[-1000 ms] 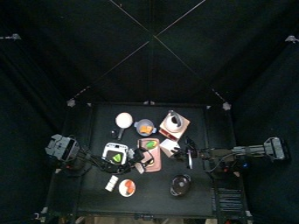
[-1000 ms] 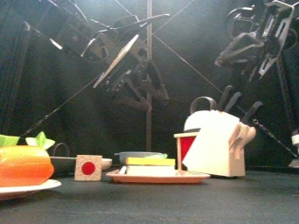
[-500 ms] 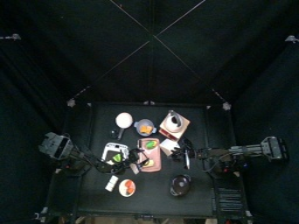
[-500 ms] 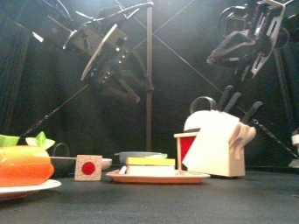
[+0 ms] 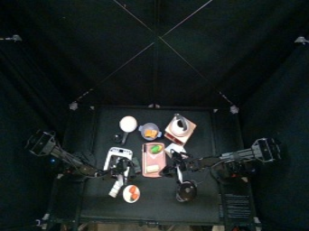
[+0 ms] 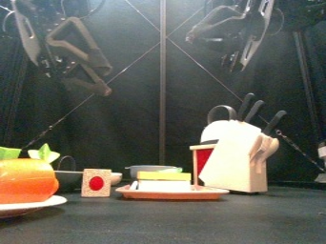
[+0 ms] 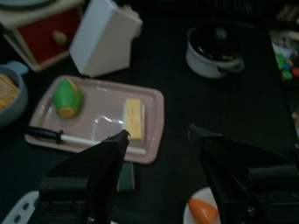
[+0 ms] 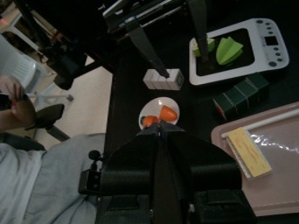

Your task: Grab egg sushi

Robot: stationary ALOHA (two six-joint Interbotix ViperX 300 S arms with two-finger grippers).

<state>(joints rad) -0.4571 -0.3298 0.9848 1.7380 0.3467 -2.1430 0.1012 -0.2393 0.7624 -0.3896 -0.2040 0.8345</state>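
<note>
The egg sushi (image 7: 132, 118), a pale yellow oblong block, lies flat on the pink tray (image 7: 149, 98), beside a green piece (image 7: 66, 96) and a black-handled knife (image 7: 61, 136). The left gripper (image 7: 158, 140) hangs left of the tray with jaws spread wide, holding nothing. The right gripper (image 6: 250, 50) hangs high, its jaws about a third open and empty. A white knife block (image 6: 237, 152) stands just right of the tray.

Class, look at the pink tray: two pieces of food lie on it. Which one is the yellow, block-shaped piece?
The egg sushi, a long yellow block near the tray's front end. The other piece is green and rounded, at one end.
</note>
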